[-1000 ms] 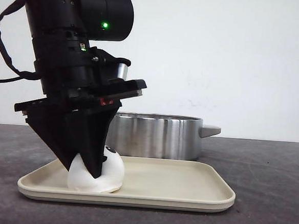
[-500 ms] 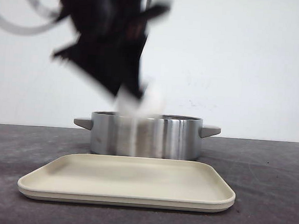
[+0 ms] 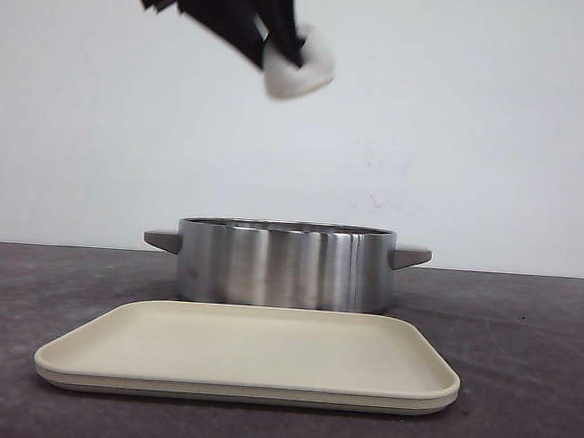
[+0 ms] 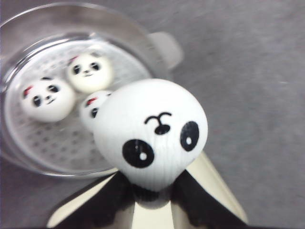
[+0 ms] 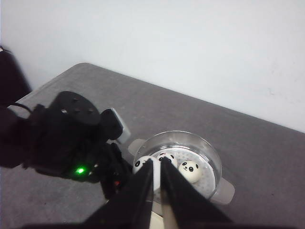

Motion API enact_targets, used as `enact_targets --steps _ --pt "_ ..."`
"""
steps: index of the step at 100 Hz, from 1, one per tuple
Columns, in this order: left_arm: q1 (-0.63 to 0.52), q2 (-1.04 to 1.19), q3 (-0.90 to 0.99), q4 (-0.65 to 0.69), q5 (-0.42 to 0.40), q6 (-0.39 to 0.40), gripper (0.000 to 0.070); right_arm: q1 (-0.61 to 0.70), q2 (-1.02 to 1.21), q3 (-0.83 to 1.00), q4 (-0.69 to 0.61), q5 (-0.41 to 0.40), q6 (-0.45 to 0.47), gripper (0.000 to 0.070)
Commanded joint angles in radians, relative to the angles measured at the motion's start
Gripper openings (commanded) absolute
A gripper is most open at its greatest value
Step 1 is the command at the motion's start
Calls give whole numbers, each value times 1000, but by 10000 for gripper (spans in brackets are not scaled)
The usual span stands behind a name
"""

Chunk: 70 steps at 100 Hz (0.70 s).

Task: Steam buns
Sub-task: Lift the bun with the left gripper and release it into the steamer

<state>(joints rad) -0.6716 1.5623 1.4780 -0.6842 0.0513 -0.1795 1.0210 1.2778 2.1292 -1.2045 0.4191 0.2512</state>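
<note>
Three buns (image 4: 71,90) sit in the pot (image 3: 284,264); the left gripper (image 3: 283,56), upper frame, clamps a fourth bun (image 3: 301,67); right gripper (image 5: 157,186) together.

Pot (image 3: 284,266) of brushed, shiny metal; tray (image 3: 247,361) smooth matt cream plastic; buns (image 4: 152,131) glossy white; table (image 3: 525,326) matt grey, faintly mottled.

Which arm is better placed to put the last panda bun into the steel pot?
Left. Its gripper already holds the white panda-faced bun, raised above the round steel pot where three buns sit. The right gripper holds nothing, jaws nearly shut.
</note>
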Motion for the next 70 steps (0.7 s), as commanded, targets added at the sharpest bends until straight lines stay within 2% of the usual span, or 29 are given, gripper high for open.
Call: enact_targets --steps 1,40,70 --pt "17 41 18 5 -4 15 6 13 9 23 6 0 11 18" --pt "119 176 19 61 -5 14 6 13 10 21 5 0 10 18" --pt "138 263 19 137 -10 14 6 13 10 18 -5 0 6 18"
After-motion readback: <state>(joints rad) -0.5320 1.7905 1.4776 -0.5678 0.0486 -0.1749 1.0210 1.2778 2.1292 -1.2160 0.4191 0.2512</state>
